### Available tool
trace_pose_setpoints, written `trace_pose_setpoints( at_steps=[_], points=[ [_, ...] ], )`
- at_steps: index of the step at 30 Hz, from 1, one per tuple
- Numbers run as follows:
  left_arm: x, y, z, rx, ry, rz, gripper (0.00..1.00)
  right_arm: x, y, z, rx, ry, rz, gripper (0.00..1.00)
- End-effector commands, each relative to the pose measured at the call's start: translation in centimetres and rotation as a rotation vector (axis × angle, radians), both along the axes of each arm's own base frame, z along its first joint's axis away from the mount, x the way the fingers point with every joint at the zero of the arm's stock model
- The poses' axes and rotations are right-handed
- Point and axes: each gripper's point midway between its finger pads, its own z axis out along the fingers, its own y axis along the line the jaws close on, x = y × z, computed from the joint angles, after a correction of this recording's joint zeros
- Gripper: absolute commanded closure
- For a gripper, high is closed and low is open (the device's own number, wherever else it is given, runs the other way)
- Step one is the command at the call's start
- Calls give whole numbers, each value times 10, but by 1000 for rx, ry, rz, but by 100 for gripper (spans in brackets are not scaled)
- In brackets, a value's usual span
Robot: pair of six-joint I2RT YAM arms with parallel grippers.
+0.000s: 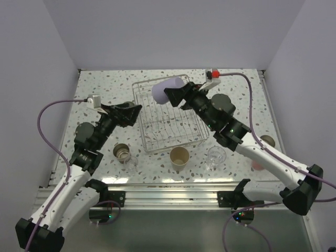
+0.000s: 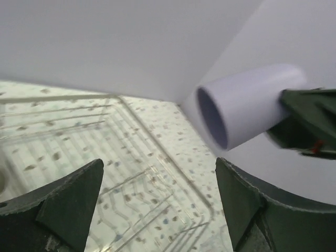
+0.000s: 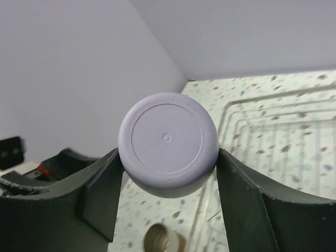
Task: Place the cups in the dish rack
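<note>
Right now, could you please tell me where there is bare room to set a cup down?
The dish rack floor looks bare; so does the table at its far-left corner. The near strip is crowded with cups.

No readable text, labels, brands, numbers or signs on anything in view.

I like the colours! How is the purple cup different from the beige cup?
The lavender cup lies sideways in the air, pinched by the right gripper over the dish rack; the beige cup stands upright on the table, untouched. The lavender cup is pale purple, the beige cup tan. Both look empty.
</note>
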Motion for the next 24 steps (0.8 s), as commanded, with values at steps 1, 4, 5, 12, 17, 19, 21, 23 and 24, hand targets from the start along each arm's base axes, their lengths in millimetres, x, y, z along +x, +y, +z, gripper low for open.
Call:
trace_pose_setpoints(
  at_steps=[1, 4, 5, 12, 17, 19, 21, 23, 24],
  points=[
    [26, 66, -64, 246, 299, 383, 9, 48, -34, -4, -301, -19, -208, 100],
    [24, 78, -85, 347, 381, 428, 9, 91, -43, -25, -435, 22, -272, 100],
    [23, 80, -91, 373, 399, 430, 9, 100, -45, -35, -477, 49, -279, 100],
    [10, 109, -126, 435, 509, 560, 9, 191, -30, -80, -693, 131, -308, 100],
    [2, 97, -136, 397, 521, 491, 11, 227, -21, -114, -771, 187, -309, 100],
    [0, 92, -137, 394, 515, 458, 11, 236, -19, -129, -796, 203, -317, 100],
    [-3, 92, -140, 390, 514, 452, 12, 241, -17, -148, -808, 226, -316, 100],
    [-5, 93, -141, 373, 511, 455, 12, 245, -17, -159, -799, 241, -318, 100],
    [-6, 91, -142, 368, 509, 448, 11, 247, -17, -169, -799, 254, -315, 100]
  ],
)
